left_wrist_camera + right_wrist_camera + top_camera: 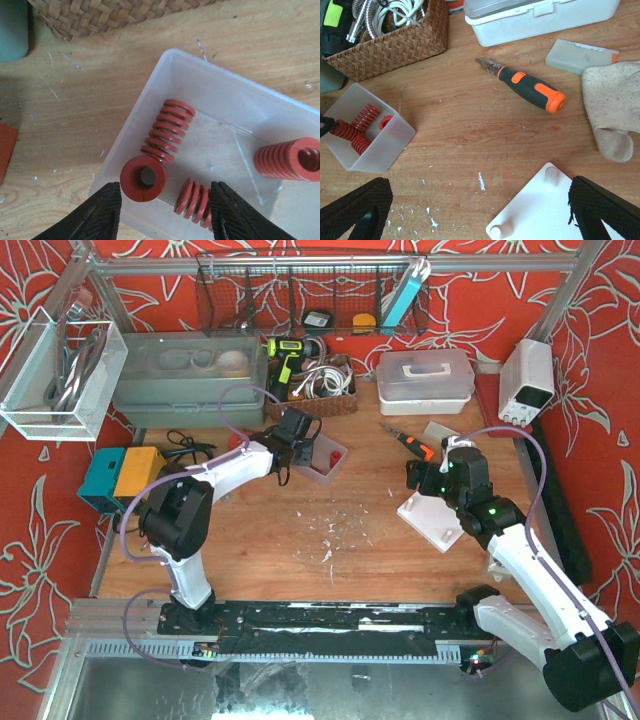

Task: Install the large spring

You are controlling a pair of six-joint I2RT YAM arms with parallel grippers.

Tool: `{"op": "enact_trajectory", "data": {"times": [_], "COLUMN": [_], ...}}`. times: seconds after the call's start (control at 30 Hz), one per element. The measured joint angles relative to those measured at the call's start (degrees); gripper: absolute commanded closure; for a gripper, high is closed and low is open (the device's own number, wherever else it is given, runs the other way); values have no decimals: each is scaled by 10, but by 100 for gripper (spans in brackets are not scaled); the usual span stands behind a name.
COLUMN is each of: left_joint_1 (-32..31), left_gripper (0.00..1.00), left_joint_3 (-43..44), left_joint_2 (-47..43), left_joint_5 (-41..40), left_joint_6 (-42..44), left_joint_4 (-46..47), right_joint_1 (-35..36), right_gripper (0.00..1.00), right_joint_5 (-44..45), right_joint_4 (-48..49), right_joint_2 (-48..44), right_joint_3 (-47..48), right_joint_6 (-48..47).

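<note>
The left gripper (165, 190), half-spread and empty, hangs nearest the red coil spring (167, 131) that stands end-on between its fingers, just left of centre.

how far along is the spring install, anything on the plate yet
Done: nothing yet. The white plate shows bare pegs. In hand: the left gripper hangs open over the clear bin, one finger either side of the red springs, none gripped. The right gripper is open above the plate. Left: grip a spring, carry it over, seat it on a peg.
</note>
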Motion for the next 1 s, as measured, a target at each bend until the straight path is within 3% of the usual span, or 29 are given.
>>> {"op": "enact_trajectory", "data": {"times": [0.37, 1.0], "left_joint_1": [7, 8], "left_gripper": [50, 55], "left_joint_3": [44, 72], "left_joint_2": [46, 82], "left_joint_5": [0, 71], "left_joint_6": [-3, -12], "left_joint_4": [-50, -25], "right_joint_1": [0, 0], "right_gripper": [3, 3], "right_joint_5": [0, 2], "right_joint_4": [2, 6], "right_joint_2": [0, 4], "right_joint_3": [0, -3], "right_joint_6": [0, 0]}}
